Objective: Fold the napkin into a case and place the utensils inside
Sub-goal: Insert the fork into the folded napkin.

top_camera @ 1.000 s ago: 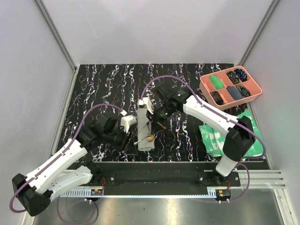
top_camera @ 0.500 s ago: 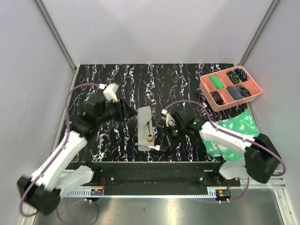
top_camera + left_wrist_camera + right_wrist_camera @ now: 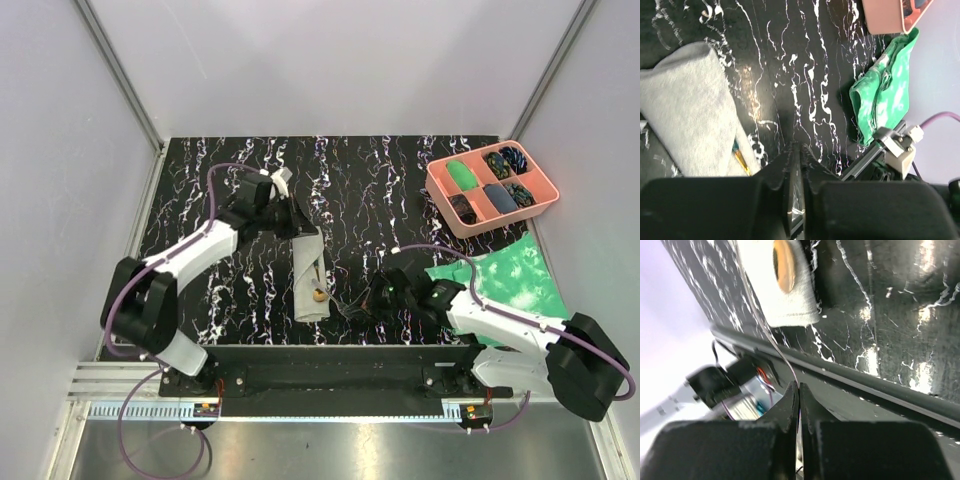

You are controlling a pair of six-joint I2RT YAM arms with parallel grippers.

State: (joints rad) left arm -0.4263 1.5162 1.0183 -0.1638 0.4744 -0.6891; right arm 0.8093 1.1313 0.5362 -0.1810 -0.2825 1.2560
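Left gripper [image 3: 291,218], jaws pressed together on nothing, hovers at the far end of the narrow folded light-grey cloth napkin case [image 3: 308,268] on the black marbled worktop [image 3: 400,190]. Right gripper [image 3: 799,386], closed on a thin silver utensil, sits near its near end, where a brown-handled utensil [image 3: 319,294] shows.

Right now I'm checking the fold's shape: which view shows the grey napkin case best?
Top external: the napkin case lies almost fully visible, a narrow strip on the table. The left wrist view shows only one end; the right wrist view only the other end, with a brown piece on it.
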